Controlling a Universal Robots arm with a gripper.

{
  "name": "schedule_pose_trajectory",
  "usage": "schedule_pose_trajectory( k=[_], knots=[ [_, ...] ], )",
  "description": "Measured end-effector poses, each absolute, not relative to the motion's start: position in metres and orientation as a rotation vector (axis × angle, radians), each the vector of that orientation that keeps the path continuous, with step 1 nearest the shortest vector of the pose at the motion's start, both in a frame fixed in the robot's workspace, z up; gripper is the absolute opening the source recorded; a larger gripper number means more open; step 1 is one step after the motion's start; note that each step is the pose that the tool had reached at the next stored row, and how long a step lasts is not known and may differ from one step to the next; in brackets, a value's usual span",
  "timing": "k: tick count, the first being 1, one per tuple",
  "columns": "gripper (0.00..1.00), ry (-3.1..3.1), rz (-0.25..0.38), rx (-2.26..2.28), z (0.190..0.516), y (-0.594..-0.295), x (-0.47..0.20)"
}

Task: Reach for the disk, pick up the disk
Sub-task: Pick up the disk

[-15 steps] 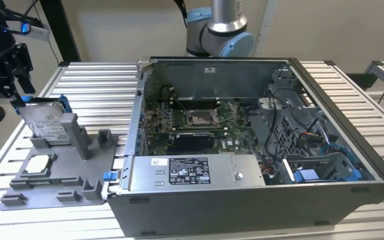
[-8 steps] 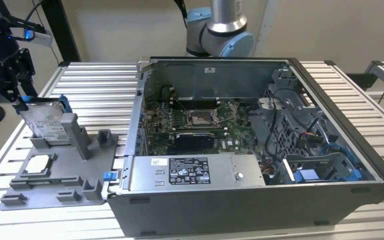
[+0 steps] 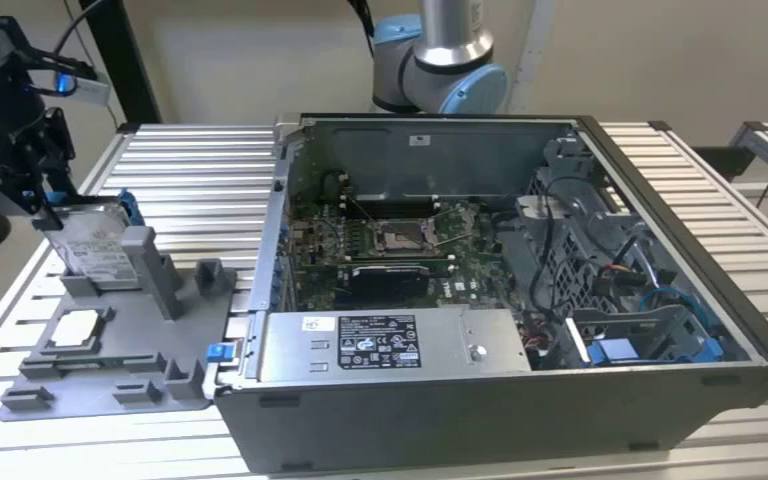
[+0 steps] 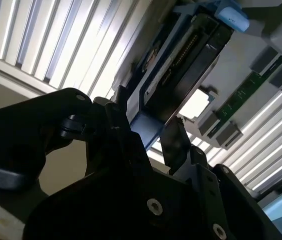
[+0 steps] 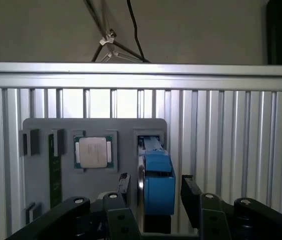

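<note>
Poised over the top of the disk point(image 3: 95, 245) with the gripper point(image 3: 48, 205), at the exterior view's left. Of the disk: upright on edge in a slot of the grey fixture plate point(image 3: 117, 375), on the slatted table point(image 3: 184, 170), just beside the open computer case point(image 3: 491, 300). In the first wrist view, jaws parted to either side of the disk's blue frame point(image 5: 158, 185), with a thin gap at each of the fingers point(image 5: 124, 187). Gripping nothing, as far as can be told. Too dark and close in the second wrist view to judge contact there. Beside the disk's slot, flat in its own recess, a small square chip point(image 5: 94, 152). Beyond that, a green memory stick point(image 5: 55, 172).
</note>
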State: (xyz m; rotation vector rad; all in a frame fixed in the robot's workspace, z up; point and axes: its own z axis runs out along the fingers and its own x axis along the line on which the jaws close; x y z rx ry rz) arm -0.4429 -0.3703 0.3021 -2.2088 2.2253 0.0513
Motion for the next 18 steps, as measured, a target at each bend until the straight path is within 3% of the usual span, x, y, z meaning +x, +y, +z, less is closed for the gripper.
schedule_pose_trajectory(
  k=[18],
  knots=[
    [1.0, 2.217, 0.053, -2.216, 0.274, -0.37, -0.443]
  ],
)
